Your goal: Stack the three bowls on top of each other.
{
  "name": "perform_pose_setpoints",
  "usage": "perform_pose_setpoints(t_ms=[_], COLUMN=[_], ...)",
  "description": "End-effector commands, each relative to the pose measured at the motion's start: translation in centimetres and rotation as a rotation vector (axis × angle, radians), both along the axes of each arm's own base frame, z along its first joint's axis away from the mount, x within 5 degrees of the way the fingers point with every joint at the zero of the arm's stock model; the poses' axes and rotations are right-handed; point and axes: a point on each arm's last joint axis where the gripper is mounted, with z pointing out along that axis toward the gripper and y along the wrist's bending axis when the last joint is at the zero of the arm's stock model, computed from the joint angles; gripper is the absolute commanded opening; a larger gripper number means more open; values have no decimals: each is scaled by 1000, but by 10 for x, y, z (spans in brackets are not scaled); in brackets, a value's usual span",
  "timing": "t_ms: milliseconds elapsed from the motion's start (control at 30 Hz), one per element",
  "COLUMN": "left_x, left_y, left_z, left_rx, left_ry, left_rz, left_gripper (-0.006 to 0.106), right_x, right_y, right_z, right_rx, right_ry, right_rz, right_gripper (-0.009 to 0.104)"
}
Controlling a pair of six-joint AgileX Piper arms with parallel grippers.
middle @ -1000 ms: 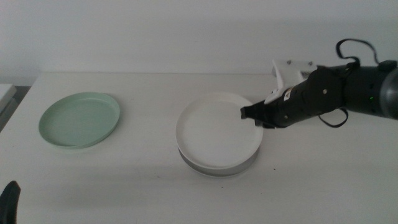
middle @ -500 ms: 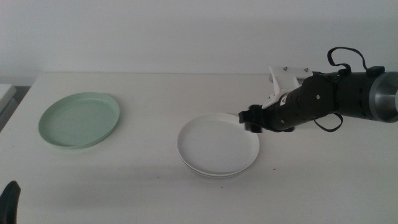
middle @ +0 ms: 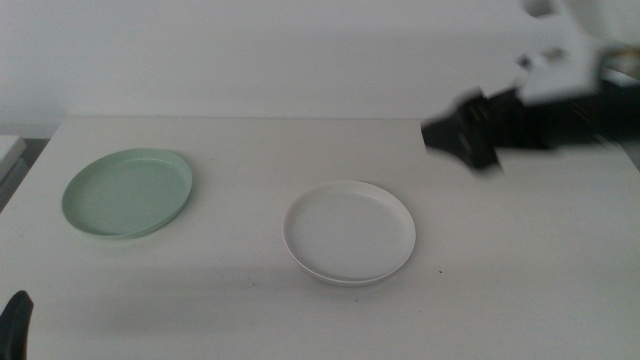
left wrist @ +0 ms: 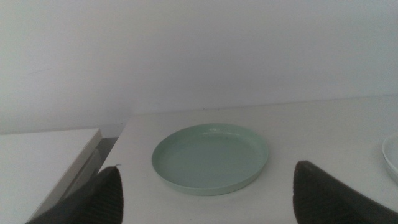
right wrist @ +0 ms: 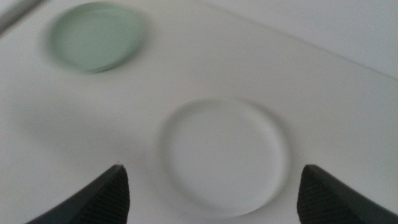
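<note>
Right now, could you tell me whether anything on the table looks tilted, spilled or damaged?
Nothing stands out. The white bowl sits level mid-table, the green bowl lies flat and apart from it, and the right gripper hangs clear with open jaws.

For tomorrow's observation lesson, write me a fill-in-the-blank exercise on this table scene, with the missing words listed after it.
1. The bowl standing alone near the table's left end, the mint green bowl, is ____ in colour.
2. The white bowl lies near the table's ____.
3. The right hand is raised above the table and holds ____.
4. The left hand, waiting at the near left corner, has its jaws ____.

Missing words: green; middle; nothing; open
</note>
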Motion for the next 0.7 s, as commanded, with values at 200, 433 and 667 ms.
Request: perform_pose_setpoints(t_ms=[200,433,667], left_x=[0,0,0], left_y=[0,0,0], left_z=[1,1,1], left_rx=[-5,-5,-5], left_ry=[-13,-13,-13], left_rz=[0,0,0], left_gripper=[94,94,94], right_x=[-99,-114,-114], right_y=[-21,-32,-32], right_z=[11,26,26], right_rx=[144,181,198], right_ry=[-144,-247,-228], right_rz=[223,205,195], right_gripper=[93,93,93])
